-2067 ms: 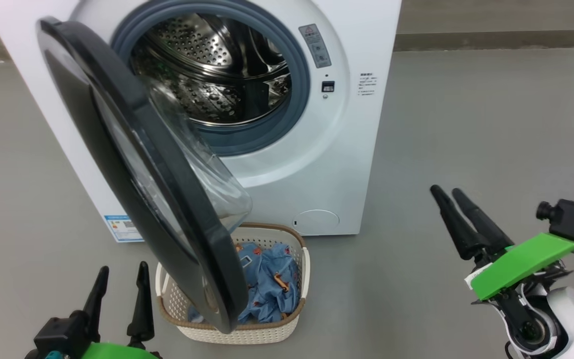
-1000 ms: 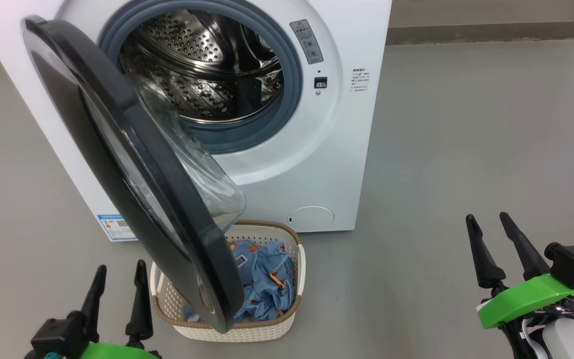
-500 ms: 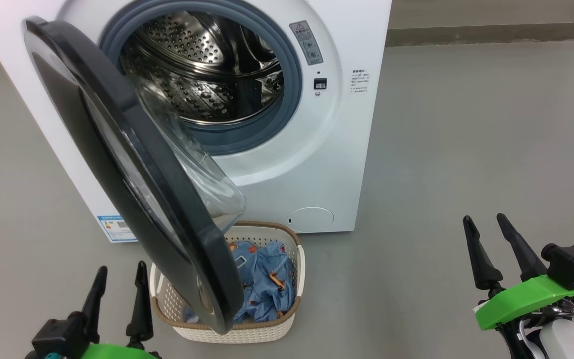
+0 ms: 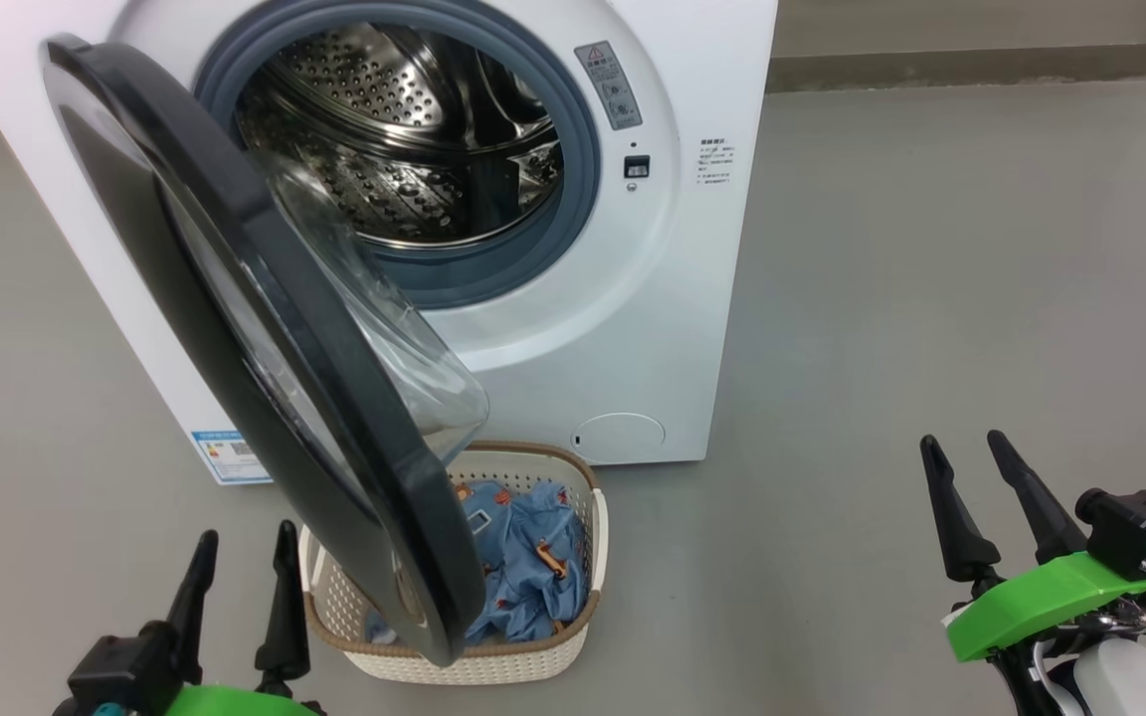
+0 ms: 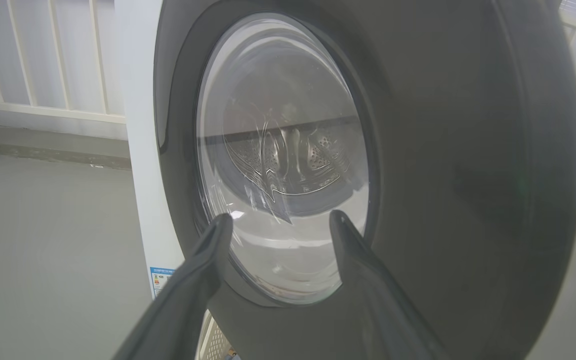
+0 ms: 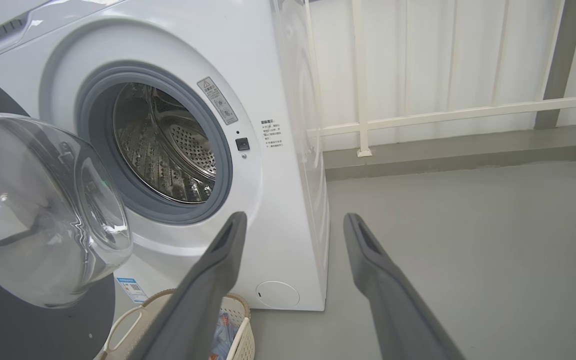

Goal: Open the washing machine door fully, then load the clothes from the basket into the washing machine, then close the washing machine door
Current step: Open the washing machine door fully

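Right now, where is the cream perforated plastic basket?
Head view, low centre: the basket stands before the white washing machine, partly behind its open black-rimmed door.

Washing machine: white front-loader, upright on the floor. Port uncovered; steel perforated drum empty, ringed by a grey-blue gasket. Small blue label sticker at the machine's lower left front corner.

Washing machine door: wide glossy black rim, clear glass bowl bulging from its inner face. Hinged at the machine's left side, swung out to stand roughly square to the machine's front.

Basket: cream perforated plastic, brown woven-look rim. On the floor just before the machine's lower front, partly under the door's free edge.

Clothes: light blue fabric with small orange-brown figures, crumpled inside the basket.
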Robot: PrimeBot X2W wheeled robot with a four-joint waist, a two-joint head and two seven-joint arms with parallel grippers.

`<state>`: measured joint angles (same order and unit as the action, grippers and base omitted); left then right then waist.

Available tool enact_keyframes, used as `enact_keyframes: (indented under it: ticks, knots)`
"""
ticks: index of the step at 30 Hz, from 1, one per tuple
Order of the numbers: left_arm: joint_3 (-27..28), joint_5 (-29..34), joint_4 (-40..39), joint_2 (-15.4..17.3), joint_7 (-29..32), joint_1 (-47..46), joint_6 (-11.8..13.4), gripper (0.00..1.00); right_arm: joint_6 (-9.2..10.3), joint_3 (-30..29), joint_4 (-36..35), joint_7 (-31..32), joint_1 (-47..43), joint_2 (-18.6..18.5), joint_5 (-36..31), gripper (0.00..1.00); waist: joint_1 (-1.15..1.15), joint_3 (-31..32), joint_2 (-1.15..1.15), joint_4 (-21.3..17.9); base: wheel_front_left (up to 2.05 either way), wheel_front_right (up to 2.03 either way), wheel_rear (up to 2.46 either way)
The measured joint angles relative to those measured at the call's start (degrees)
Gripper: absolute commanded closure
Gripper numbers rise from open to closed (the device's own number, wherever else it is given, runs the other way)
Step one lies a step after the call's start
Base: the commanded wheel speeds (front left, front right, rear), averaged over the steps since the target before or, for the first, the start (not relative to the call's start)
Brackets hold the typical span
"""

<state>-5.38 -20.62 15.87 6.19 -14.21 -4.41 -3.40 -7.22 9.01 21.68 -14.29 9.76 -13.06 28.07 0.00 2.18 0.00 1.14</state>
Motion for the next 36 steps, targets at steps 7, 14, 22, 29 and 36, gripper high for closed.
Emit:
enact_keyframes:
  ticks: [7, 14, 22, 29, 36]
  knots:
    - [-0.25, -0.22, -0.12, -0.01, 0.0, -0.02, 0.0, 1.0, 0.0, 0.05, 0.14, 0.0, 0.0, 0.01, 0.01, 0.0, 0.0, -0.23, 0.0, 0.19, 0.0, 0.0, 0.0]
    - [-0.47, -0.34, -5.41, -0.05, -0.27, -0.26, 0.45, 1.0, 0.0, 0.04, 0.21, 0.0, 0.0, 0.15, 0.01, 0.0, 0.0, -0.42, 0.0, 0.74, 0.0, 0.0, 0.0]
    - [-2.22, 0.66, -16.7, -0.48, -0.42, -0.56, 0.69, 1.0, 0.0, 0.15, 0.26, -0.01, 0.01, 0.46, 0.1, 0.0, 0.0, -0.15, 0.0, 0.96, 0.0, 0.0, 0.0]
    - [-7.12, 1.93, -26.26, -0.89, 2.27, -1.54, 0.42, 1.0, 0.0, 0.43, 0.24, -0.01, 0.01, 0.86, 0.11, 0.0, 0.0, -0.46, 0.0, 0.61, 0.0, 0.0, 0.0]
    - [-14.17, 1.34, -26.05, -1.97, 5.67, -1.03, -0.49, 1.0, 0.0, 0.9, 0.18, -0.01, 0.04, 1.55, 0.42, 0.0, 0.0, -0.8, 0.0, -0.86, 0.0, 0.0, 0.0]
